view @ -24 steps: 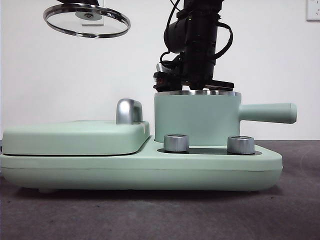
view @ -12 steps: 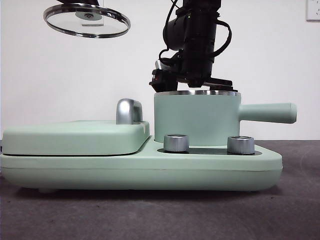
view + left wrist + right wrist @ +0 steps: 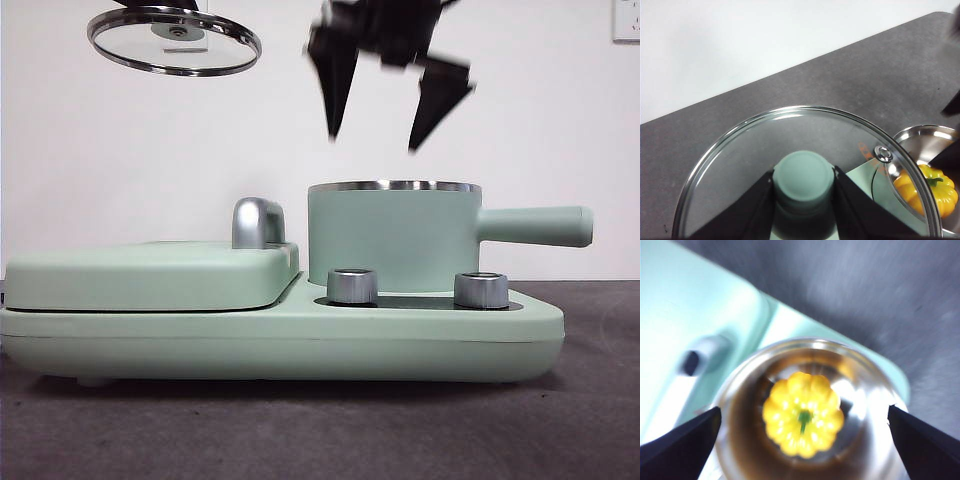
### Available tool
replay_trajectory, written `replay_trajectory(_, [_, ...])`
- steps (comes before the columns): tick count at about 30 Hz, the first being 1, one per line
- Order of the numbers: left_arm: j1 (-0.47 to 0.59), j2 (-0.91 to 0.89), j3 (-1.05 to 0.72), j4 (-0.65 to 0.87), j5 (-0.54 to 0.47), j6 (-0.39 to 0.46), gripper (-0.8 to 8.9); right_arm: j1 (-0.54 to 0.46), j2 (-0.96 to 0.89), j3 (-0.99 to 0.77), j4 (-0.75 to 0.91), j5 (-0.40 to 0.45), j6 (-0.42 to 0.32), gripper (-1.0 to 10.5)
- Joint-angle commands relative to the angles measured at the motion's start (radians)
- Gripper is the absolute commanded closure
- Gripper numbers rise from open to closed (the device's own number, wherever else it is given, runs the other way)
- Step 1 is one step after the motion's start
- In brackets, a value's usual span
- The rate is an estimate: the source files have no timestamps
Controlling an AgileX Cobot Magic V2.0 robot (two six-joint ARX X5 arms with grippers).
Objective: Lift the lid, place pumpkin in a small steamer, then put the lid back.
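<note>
Inside small steamer (image 3: 805,415): pumpkin (image 3: 802,415), stem up, resting on the steel floor. Pot seated on the mint-green cooker base (image 3: 300,335), handle pointing away from the griddle cover (image 3: 150,275). Directly above the pot, clear of its rim: right gripper (image 3: 375,125), jaws spread wide, empty. High over the griddle side: lid (image 3: 173,40), gripped at its knob by left gripper (image 3: 804,181), level. Grey bench (image 3: 300,430) beneath.
</note>
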Motion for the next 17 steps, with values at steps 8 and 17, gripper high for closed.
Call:
replay_trajectory(8, [-0.011,0.004,0.032,0.031,0.001,-0.02,7.27,0.04,-0.427,-0.165,-0.081,0.005,0.012,4.1])
replay_trajectory(17, [-0.089,0.05,0.032,0.031,0.001,-0.021,7.27,0.124,-0.89,-0.538,-0.081,0.062,0.031,4.1])
